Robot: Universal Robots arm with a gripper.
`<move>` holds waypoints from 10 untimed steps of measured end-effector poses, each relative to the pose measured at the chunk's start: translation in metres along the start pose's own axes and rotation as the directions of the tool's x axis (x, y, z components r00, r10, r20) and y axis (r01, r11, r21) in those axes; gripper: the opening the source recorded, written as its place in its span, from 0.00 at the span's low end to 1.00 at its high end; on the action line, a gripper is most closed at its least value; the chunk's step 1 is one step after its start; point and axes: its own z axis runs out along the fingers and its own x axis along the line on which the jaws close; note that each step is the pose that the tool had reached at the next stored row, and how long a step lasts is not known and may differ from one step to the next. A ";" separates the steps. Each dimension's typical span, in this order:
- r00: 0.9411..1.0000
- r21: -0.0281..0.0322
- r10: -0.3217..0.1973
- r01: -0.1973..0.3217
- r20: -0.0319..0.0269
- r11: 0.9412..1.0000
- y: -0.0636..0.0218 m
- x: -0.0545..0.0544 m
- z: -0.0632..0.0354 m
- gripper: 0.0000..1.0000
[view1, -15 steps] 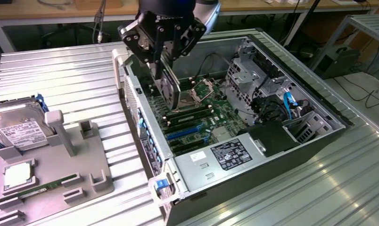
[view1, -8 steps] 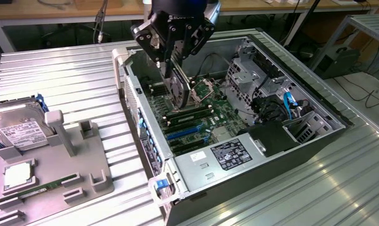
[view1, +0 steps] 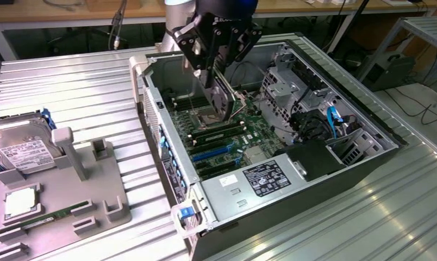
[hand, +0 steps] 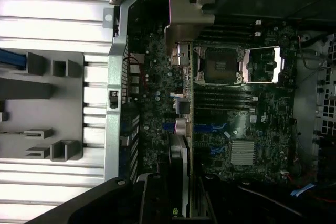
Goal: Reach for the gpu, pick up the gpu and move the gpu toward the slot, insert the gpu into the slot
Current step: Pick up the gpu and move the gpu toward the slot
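My gripper is shut on the gpu, a thin dark card that hangs edge-down inside the open computer case, above the green motherboard. Seen from the wrist, the gpu is edge-on, its silver end bracket pointing away from the gripper. The bright-blue slot lies on the motherboard nearer the case's front, below the card and apart from it. The wrist view has the slot just beside the card's edge.
The case walls enclose the work area. A power supply and a metal drive cage stand inside. Black memory slots and the CPU socket are on the board. A grey fixture at the exterior view's left carries a hard drive.
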 end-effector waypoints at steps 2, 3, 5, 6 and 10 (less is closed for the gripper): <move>1.000 0.000 0.000 0.000 0.000 1.000 -0.0003 -0.006 0.0003 0.27; 1.000 0.000 0.000 0.000 0.000 1.000 -0.0005 -0.009 0.0005 0.27; 1.000 0.000 0.000 0.000 0.000 1.000 -0.0007 -0.014 0.0007 0.27; 1.000 0.000 0.000 0.000 0.000 1.000 -0.0008 -0.016 0.0009 0.27; 1.000 0.000 0.000 0.000 0.000 1.000 -0.0014 -0.026 0.0014 0.27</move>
